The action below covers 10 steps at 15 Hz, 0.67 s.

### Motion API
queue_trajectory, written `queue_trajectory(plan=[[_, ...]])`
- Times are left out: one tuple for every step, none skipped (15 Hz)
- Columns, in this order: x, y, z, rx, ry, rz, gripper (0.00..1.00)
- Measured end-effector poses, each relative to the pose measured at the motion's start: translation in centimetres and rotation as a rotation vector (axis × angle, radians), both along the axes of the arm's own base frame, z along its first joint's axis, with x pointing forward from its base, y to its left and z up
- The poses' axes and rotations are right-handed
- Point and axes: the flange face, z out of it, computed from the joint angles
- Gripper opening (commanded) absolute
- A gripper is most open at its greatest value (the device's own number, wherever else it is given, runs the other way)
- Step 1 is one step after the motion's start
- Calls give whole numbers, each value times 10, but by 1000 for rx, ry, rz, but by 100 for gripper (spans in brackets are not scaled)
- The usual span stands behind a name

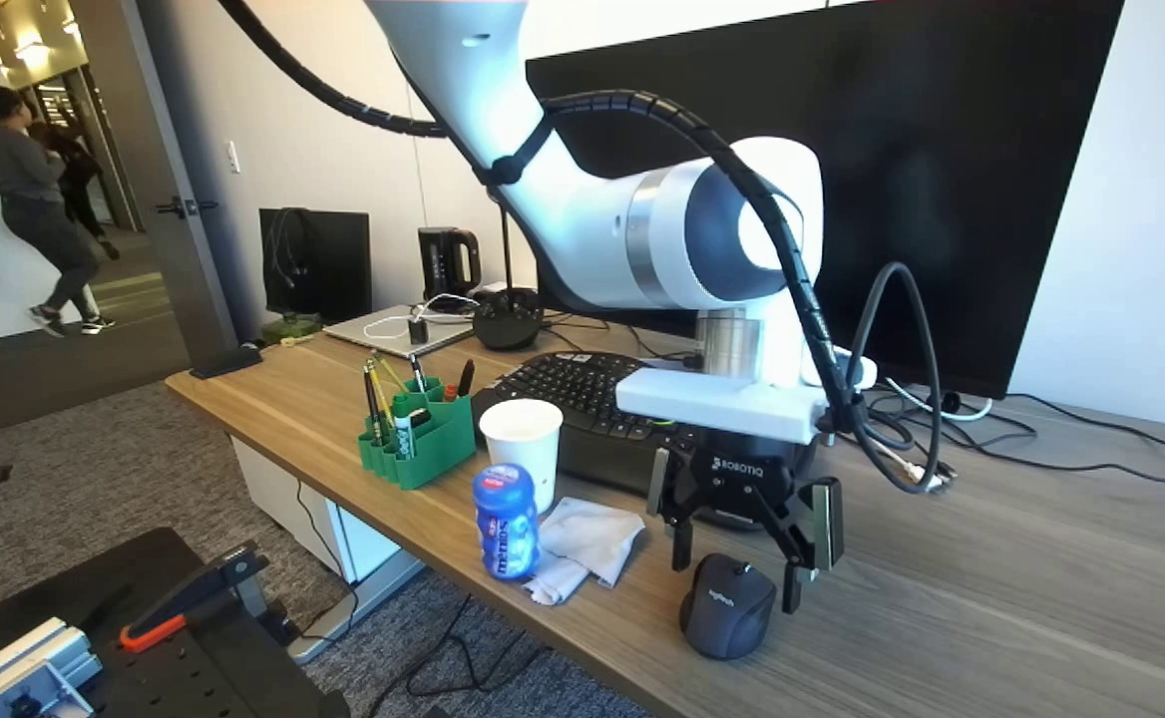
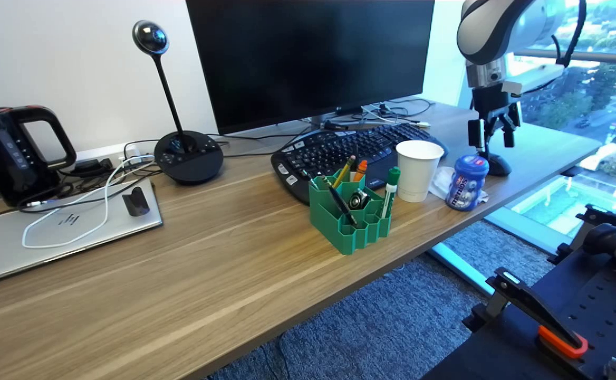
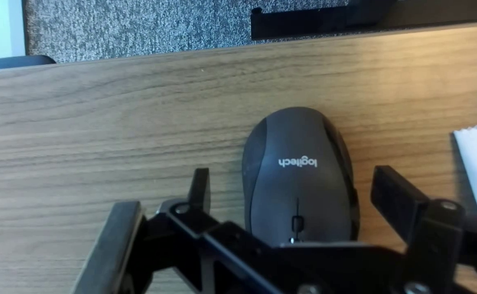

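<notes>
Claw [image 1: 737, 570] is seen spread wide, nothing gripped, above the mouse [image 3: 299, 179], which is found near the centre of the wrist view, on the wooden surface [image 3: 99, 102]. Approach judged in hand; straight, centred lowering seems called for, both flanks cleared.

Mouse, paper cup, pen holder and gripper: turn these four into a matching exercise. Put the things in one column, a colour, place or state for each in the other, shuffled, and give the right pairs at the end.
Column 1
1. Mouse
2. Paper cup
3. Pen holder
4. Gripper

Column 2
A. White, standing beside the blue jar
B. Open, with its fingers apart
C. Dark grey, marked "logitech" on top
D. Green, divided into several compartments

Right pairs: 1-C, 2-A, 3-D, 4-B
</notes>
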Motion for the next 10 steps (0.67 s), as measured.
queue_trajectory(plan=[[0, 0, 0, 1, 0, 0, 100], [0, -1, 0, 2, -2, 1, 100], [0, -1, 0, 6, -5, 6, 100], [1, -2, 0, 11, -9, 11, 100], [1, -3, 1, 17, -16, 19, 100], [2, -4, 1, 22, -27, 28, 100], [3, -7, 2, 26, -40, 37, 100], [4, -9, 2, 28, -51, 44, 100], [4, -12, 2, 31, -59, 50, 100], [4, -15, 3, 34, -63, 56, 100]])
